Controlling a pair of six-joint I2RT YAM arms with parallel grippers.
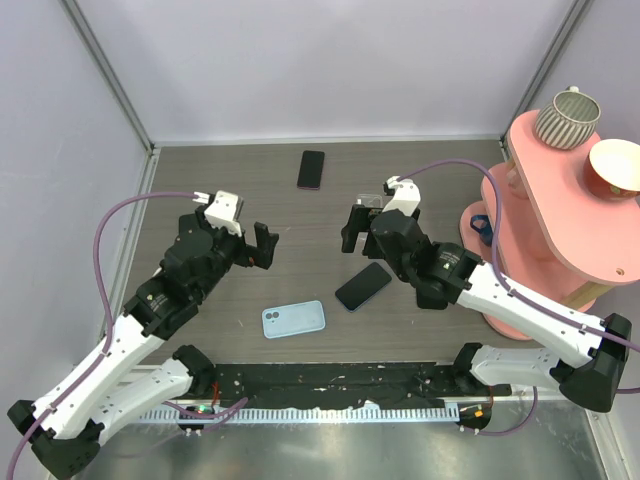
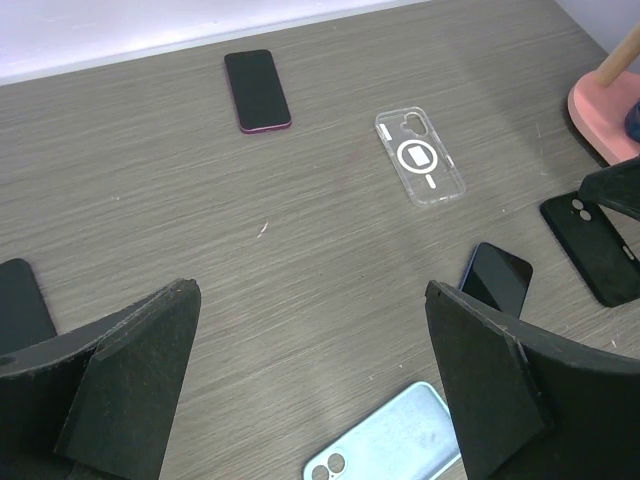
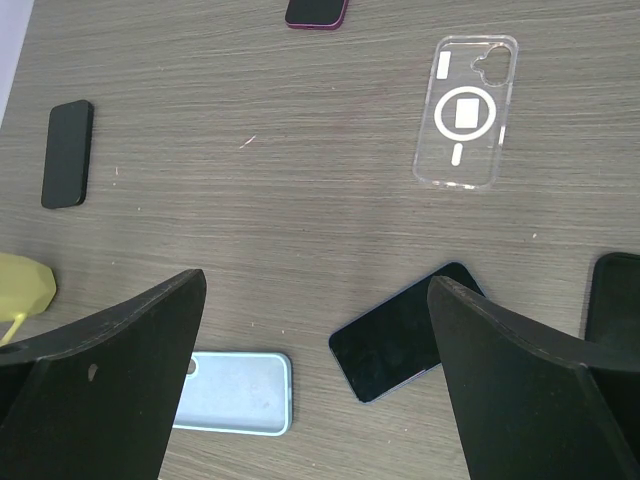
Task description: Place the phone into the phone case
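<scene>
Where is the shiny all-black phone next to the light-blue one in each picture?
Top external: the glossy all-black slab phone lies just right of centre on the table.
Left wrist: it is at the lower right, its near end hidden.
Right wrist: it is at the bottom, right of the middle.
Shared landmark: the light-blue-backed phone, which lies close beside it in every view.

The left arm point(image 1: 100, 365), at seven o'clock, and the right arm point(image 1: 520, 305), at four, have white shells, black joints, purple cables point(image 1: 160, 196) and matte-black wedge-shaped fingers point(image 2: 130, 380).
</scene>
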